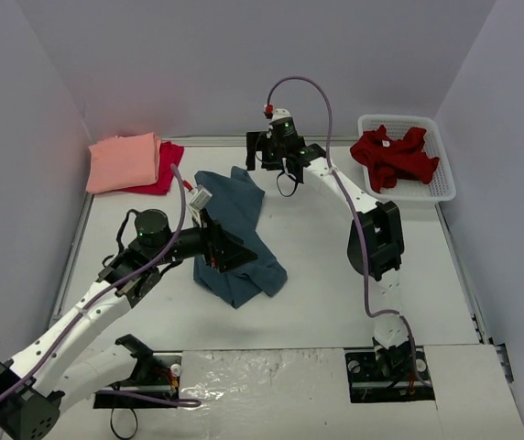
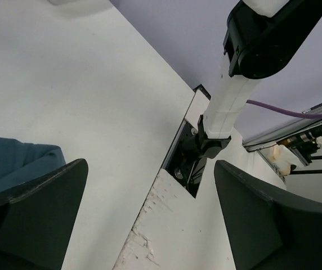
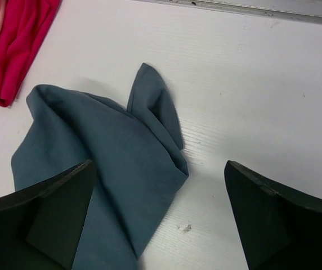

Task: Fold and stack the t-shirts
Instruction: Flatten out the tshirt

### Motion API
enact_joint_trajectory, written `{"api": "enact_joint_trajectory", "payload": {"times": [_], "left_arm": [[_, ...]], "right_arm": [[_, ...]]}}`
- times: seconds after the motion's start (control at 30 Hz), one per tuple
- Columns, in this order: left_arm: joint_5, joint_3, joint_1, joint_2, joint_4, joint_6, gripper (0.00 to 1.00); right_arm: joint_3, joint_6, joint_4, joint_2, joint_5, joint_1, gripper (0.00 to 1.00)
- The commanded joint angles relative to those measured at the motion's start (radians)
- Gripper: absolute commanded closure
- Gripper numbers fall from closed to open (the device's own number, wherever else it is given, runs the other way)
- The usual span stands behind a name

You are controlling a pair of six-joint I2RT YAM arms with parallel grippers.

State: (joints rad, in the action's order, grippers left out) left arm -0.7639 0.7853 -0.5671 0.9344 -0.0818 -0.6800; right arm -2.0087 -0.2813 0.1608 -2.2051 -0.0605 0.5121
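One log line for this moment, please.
left pincer open, empty | right pincer open, empty | slate-blue shirt rumpled mid-table | salmon-pink shirt atop crimson shirt, far left | dark red shirt in basket

Overhead plus wrists; blue t-shirt (image 1: 244,197) shared

Four t-shirts, one basket (image 1: 441,188), two tools, one counter (image 1: 317,302)
By colour: one slate-blue t-shirt (image 1: 234,194), one salmon-pink t-shirt (image 1: 123,162), one crimson t-shirt (image 1: 169,163), one dark red t-shirt (image 1: 392,156); by side: one left tool (image 2: 151,165), one right tool (image 3: 160,163)
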Motion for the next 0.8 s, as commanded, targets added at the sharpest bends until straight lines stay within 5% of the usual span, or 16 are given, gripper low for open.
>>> {"api": "enact_joint_trajectory", "payload": {"times": [0.0,0.27,0.4,0.53,0.77], "left_arm": [[0.038,0.06,0.001,-0.068,-0.003,0.051,0.06],[0.501,0.045,0.004,-0.302,0.186,0.053,0.06],[0.862,0.054,0.006,-0.413,0.368,0.037,0.06],[0.983,0.04,0.004,-0.476,0.418,0.034,0.06],[1.025,0.051,0.004,-0.473,0.481,0.033,0.06]], "right_arm": [[0.018,0.008,-0.01,0.111,-0.021,0.022,0.07],[0.181,0.123,-0.01,0.209,-0.131,0.14,0.23],[0.277,0.155,-0.007,0.263,-0.09,0.245,0.37],[0.335,0.191,0.014,0.271,-0.015,0.328,0.5],[0.357,0.189,0.045,0.191,-0.001,0.419,0.47]]}}
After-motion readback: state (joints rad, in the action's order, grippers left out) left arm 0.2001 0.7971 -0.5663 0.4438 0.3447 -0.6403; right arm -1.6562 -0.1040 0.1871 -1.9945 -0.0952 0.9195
